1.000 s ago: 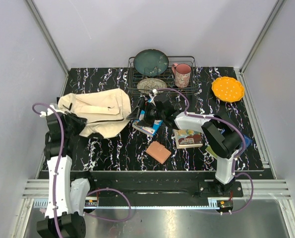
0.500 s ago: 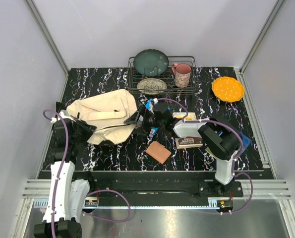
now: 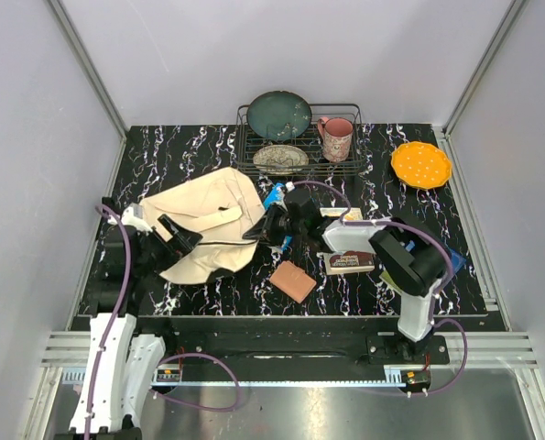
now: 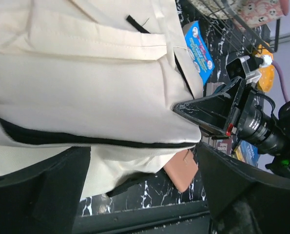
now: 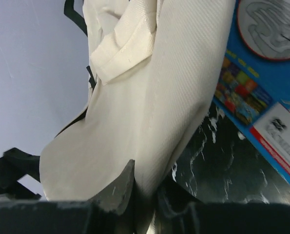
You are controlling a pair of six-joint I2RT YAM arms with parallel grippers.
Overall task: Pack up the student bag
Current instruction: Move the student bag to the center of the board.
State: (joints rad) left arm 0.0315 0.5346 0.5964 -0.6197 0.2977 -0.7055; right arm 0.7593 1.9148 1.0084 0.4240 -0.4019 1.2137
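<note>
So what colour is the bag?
The bag is cream with black trim; left wrist view shows it best.

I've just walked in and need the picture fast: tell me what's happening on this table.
Two arms are working on the student bag, lying left of centre on the table. The right end effector pinches its cream fabric at the right edge; the left end effector hangs open over it, gripping nothing. A blue packet, a book and a brown pouch lie outside the bag.
</note>
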